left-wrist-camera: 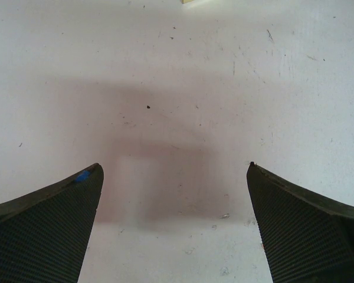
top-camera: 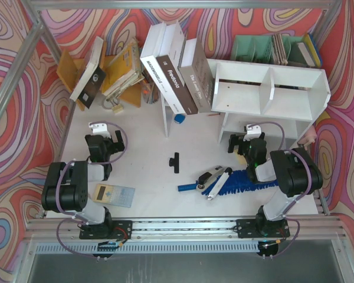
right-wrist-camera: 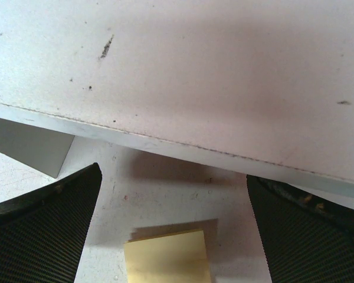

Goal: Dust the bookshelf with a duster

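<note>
Both spread and empty: left pincer [left-wrist-camera: 174, 167], right pincer [right-wrist-camera: 173, 171]. Duster [top-camera: 242, 181] lies flat on the surface [top-camera: 147, 147] beside my right arm [top-camera: 286, 171], in front of the bookshelf [top-camera: 271, 88]. I'd pinch its slim handle squarely, not the fluff, clear of the small tools [top-camera: 214, 177].

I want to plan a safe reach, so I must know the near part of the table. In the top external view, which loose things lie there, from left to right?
calculator → small black T-shaped tool → blue duster
</note>
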Controlling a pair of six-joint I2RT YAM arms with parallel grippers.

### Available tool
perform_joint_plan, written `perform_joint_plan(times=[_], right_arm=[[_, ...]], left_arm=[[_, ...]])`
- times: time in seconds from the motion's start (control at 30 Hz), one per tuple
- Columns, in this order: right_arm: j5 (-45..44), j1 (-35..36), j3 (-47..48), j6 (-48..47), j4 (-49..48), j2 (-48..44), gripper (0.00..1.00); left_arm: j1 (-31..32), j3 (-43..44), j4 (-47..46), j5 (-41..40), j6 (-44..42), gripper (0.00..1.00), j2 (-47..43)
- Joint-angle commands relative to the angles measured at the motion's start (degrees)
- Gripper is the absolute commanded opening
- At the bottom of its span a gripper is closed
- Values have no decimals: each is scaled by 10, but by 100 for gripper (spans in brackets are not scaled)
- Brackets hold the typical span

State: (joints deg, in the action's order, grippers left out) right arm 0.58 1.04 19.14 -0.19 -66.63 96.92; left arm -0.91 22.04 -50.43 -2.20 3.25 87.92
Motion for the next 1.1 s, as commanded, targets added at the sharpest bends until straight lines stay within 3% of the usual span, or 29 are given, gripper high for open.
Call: perform_joint_plan(times=[0.0, 0.6, 0.77, 0.97, 1.07], right_arm=[[-1, -4, 9, -5, -23, -7, 99], [-1, -4, 9, -5, -23, -7, 99], [6, -3, -1, -9, -43, -11, 99], [17, 8, -50, -32, -110, -34, 99], [15, 22, -50, -45, -83, -72, 99]], left_arm=[[-2, -3, 3, -4, 5, 98, -3], [-2, -19, -24, -1, 1, 98, -7], [-1, -72, -96, -10, 4, 98, -38], [30, -89, -80, -48, -18, 98, -89], [41, -91, -61, -66, -22, 99, -113]])
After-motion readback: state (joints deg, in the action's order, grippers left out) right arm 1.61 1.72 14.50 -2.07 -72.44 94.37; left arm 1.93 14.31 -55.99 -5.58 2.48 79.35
